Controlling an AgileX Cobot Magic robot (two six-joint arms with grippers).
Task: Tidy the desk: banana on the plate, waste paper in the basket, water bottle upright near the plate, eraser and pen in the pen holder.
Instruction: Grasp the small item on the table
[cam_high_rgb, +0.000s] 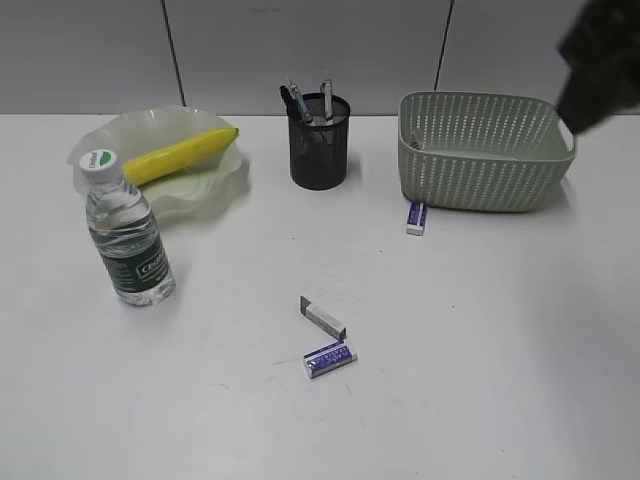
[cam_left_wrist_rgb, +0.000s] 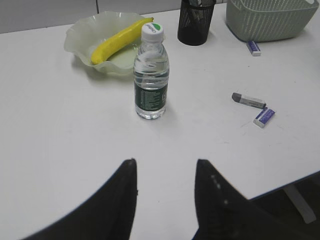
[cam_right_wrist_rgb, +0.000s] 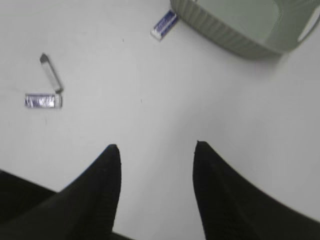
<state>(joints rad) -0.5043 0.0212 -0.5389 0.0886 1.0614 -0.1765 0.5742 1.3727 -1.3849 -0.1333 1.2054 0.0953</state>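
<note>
A yellow banana (cam_high_rgb: 182, 153) lies on the pale green plate (cam_high_rgb: 225, 188). The water bottle (cam_high_rgb: 126, 238) stands upright in front of the plate. The black mesh pen holder (cam_high_rgb: 319, 145) holds pens. One blue-and-white eraser (cam_high_rgb: 416, 217) lies by the green basket (cam_high_rgb: 484, 170). Another eraser (cam_high_rgb: 330, 358) lies mid-table beside a grey-and-white bar (cam_high_rgb: 322, 316). A bit of waste paper shows inside the basket. My left gripper (cam_left_wrist_rgb: 166, 162) is open and empty, well short of the bottle (cam_left_wrist_rgb: 151, 75). My right gripper (cam_right_wrist_rgb: 156, 145) is open and empty above bare table, with the basket (cam_right_wrist_rgb: 240, 35) beyond it.
My right arm (cam_high_rgb: 600, 60) is a dark blur at the top right, above the basket's far corner. A grey panelled wall runs along the table's back edge. The table's near edge (cam_left_wrist_rgb: 280, 187) shows at the lower right of the left wrist view.
</note>
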